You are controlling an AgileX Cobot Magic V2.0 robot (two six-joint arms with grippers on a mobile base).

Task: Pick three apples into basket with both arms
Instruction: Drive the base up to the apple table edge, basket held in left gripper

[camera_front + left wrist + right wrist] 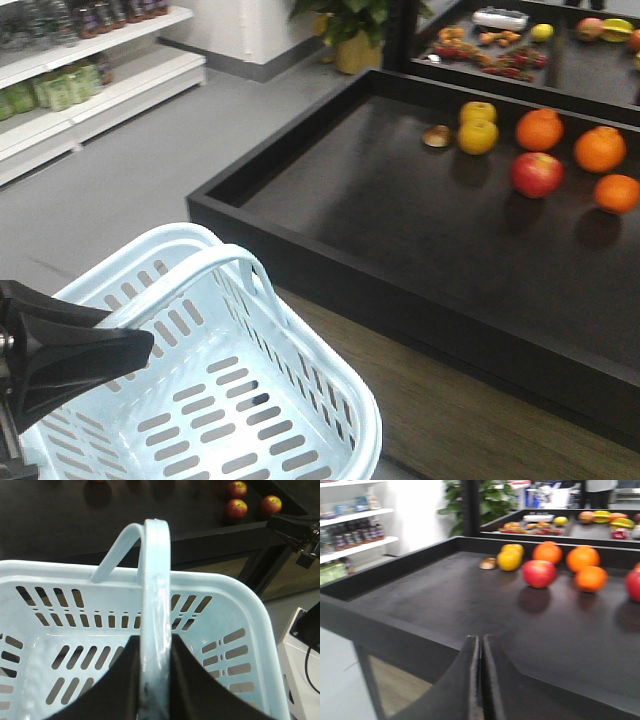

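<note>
the left gripper (156,647) is clamped on the hoop handle (156,580) of the pale blue-white slotted plastic basket (240,595). in the left wrist view its two black fingers (115,690) stand on both sides of the handle and touch it. from the front this gripper (75,350) shows at the lower left, over the near rim of the basket (300,400). the basket is just beside the big black flat tray table (400,230), in front of its near wall.

the right gripper (480,640) has its fingers pressed together with nothing between them. it is over the near edge of the tray table, well apart from the fruit.

the three dark red round apples with yellowish patches (236,508) lie on the dark tray surface, not in the basket. in the left wrist view they are near each other in a small group. in the front view none of them shows; another red fruit lies close in front of one of the three round orange citrus fruits (540,130) and near two round yellow fruits (478,135) that touch each other. a small brown object (437,136) lies just beside the yellow ones; i cannot tell what it is. further back, white shelves with bottles (60,85) stand at the left, and there is a green plant in a yellow pot (355,45).
</note>
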